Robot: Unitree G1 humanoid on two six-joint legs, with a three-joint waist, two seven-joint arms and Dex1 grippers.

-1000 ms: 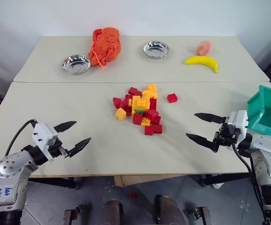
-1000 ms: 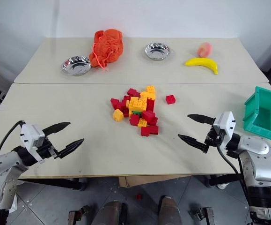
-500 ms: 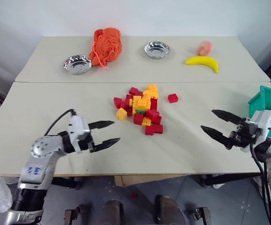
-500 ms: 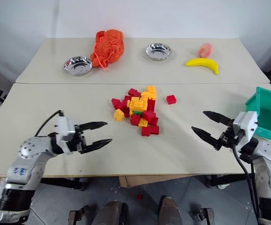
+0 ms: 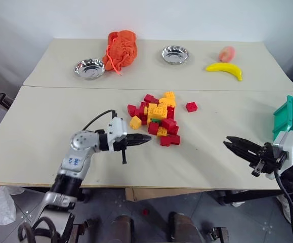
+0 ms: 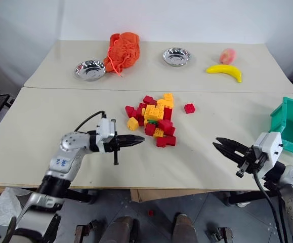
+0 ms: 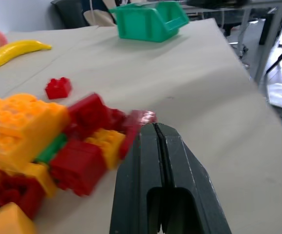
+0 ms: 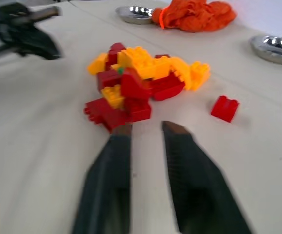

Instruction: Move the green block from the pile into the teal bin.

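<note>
- Left claw (image 5: 147,140) is pressed fully together, its two black fingers meeting in one point and holding nothing; it lies level over the counter (image 5: 45,131), the tip aimed at the near left edge of the pile (image 5: 157,119) and just short of the closest red brick.
- From my left wrist view the joined fingers (image 7: 166,161) rise in front of red and yellow bricks, with a strip of the green block (image 7: 50,149) showing between a yellow brick above and a red one below.
- My right claw (image 5: 234,145) sits near the right end of the counter, well apart from the pile, pointing towards it; its fingers stand a narrow gap apart with nothing between them.
- From my right wrist view the two fingers (image 8: 112,170) frame bare counter just short of the pile, and the left claw appears as a dark blur beyond.
- The green block (image 5: 155,121) lies in the middle of the pile, mostly buried: a thin green edge shows under the big yellow brick, with red bricks around it.
- One red brick (image 5: 191,107) lies alone, just to the right of the pile.
- The teal bin (image 5: 291,117) stands at the right edge of the counter, beside my right arm and well apart from the pile.
- At the far side are two steel bowls (image 5: 89,69), an orange net bag (image 5: 120,45) between them, a banana (image 5: 224,69) and a pink fruit (image 5: 227,53).
</note>
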